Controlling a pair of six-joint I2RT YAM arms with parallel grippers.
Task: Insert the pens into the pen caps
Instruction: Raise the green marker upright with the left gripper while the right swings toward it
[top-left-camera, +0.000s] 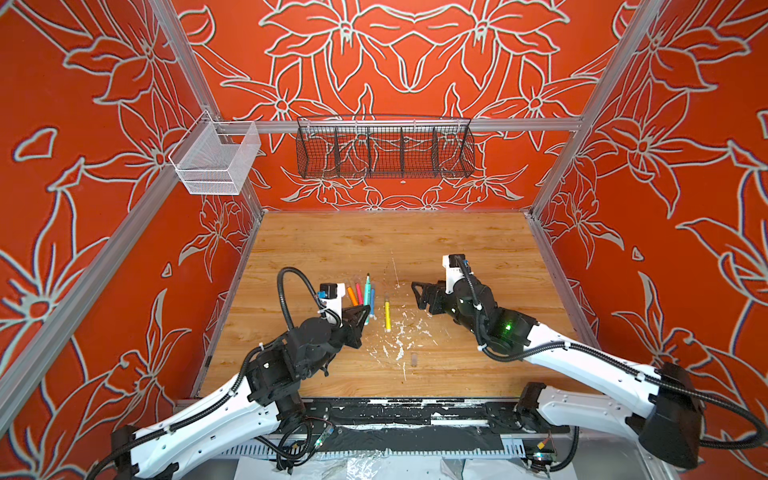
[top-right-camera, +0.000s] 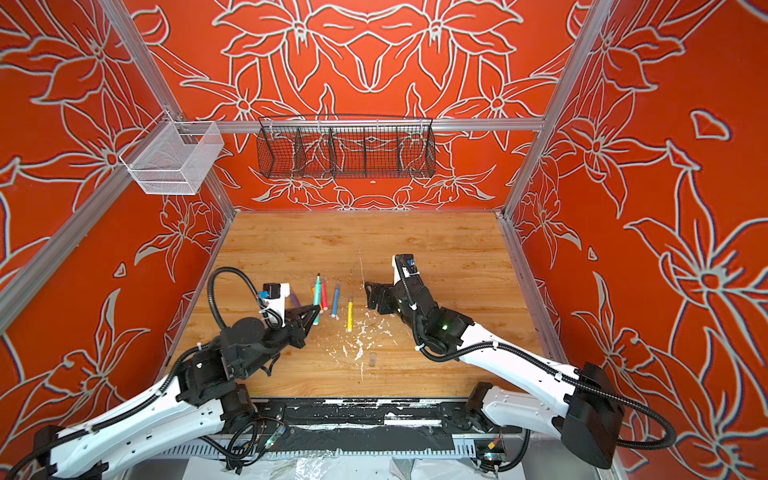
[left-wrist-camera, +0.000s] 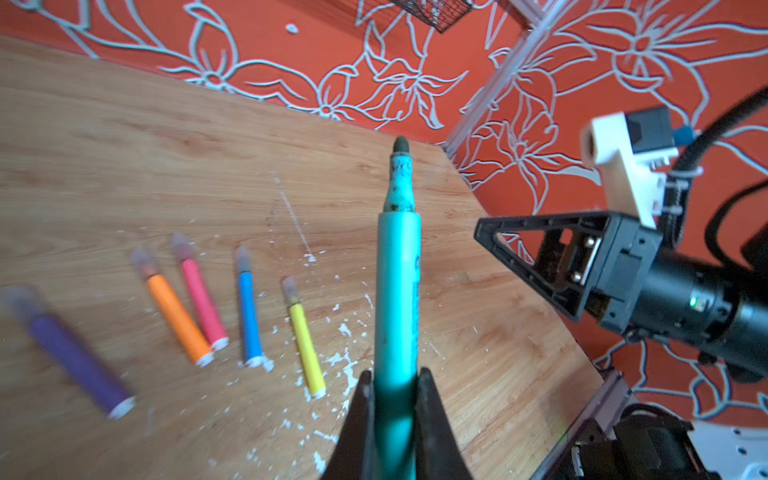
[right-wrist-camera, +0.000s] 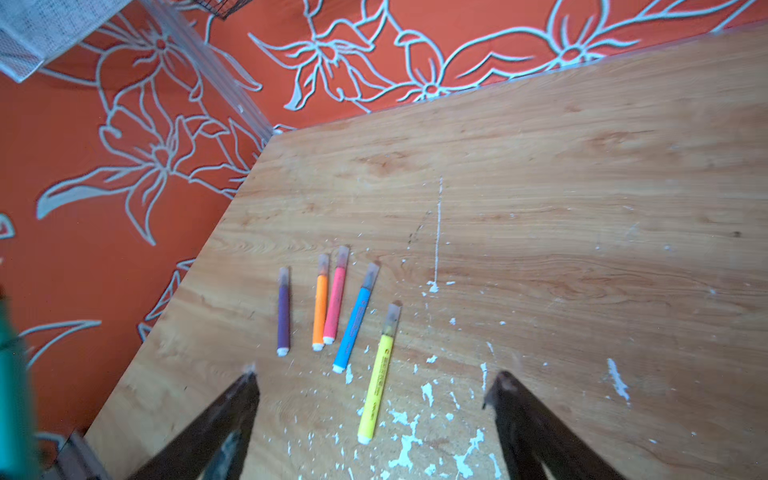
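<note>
Left wrist view: the left fingers (left-wrist-camera: 430, 407) clamp the barrel of the green pen (left-wrist-camera: 397, 291), its bare dark tip pointing out above the counter (left-wrist-camera: 124, 145). Capped, the purple pen (left-wrist-camera: 79, 361), orange pen (left-wrist-camera: 178, 320), pink pen (left-wrist-camera: 203, 305), blue pen (left-wrist-camera: 248, 316) and yellow pen (left-wrist-camera: 305, 349) lie in a loose row on the wood. One loose pen cap (top-left-camera: 414, 359) lies nearer the front edge beside white flecks (top-left-camera: 399, 351). The right fingers (right-wrist-camera: 519, 411) stand wide and empty.

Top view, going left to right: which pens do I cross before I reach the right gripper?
orange pen → pink pen → green pen, clamped in the left gripper → blue pen → yellow pen → right gripper
</note>
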